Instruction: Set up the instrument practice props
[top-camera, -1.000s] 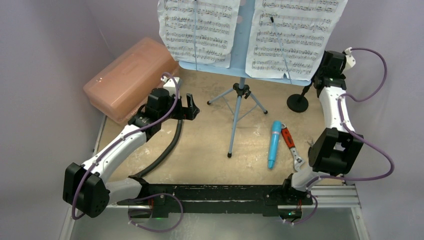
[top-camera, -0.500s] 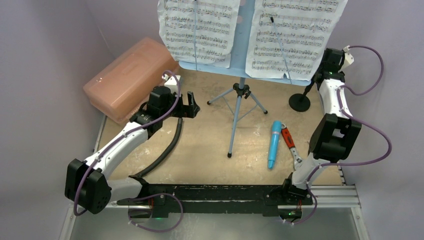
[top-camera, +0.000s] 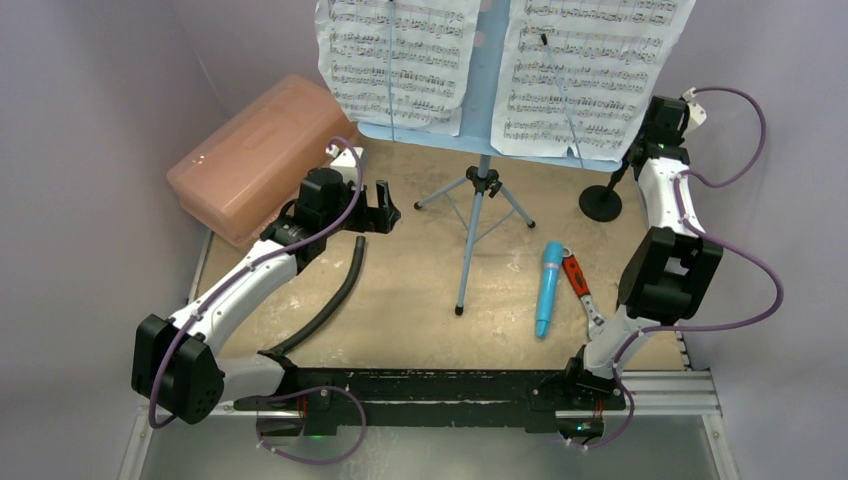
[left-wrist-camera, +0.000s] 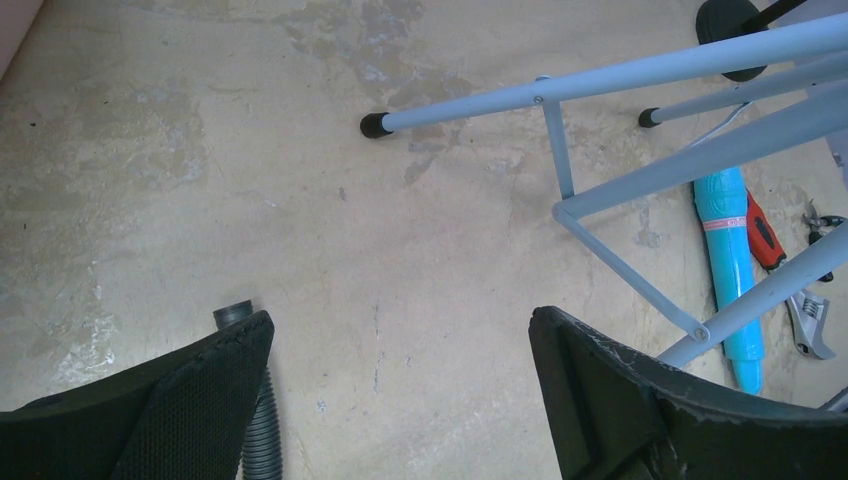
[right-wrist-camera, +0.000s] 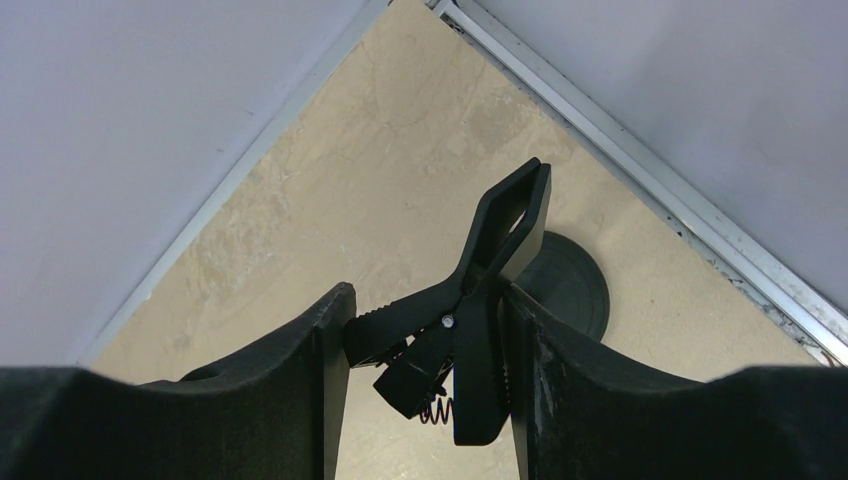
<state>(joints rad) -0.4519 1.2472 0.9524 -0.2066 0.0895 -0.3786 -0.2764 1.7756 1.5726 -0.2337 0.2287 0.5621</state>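
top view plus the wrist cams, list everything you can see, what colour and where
music stand: 1, light blue, tripod, back centre
sheet-music pages: 2, white, side by side on the music stand
mic stand: 1, black, round base, back right
microphone: 1, turquoise, lying right of the tripod
red-handled wrench: 1, red and silver, beside the microphone
case: 1, salmon pink, back left
hose: 1, black, curved, near left
table: 1, beige
left arm: 1, white and black, jaws open above the hose's end
right arm: 1, white and black, jaws touching both sides of the mic stand's clip
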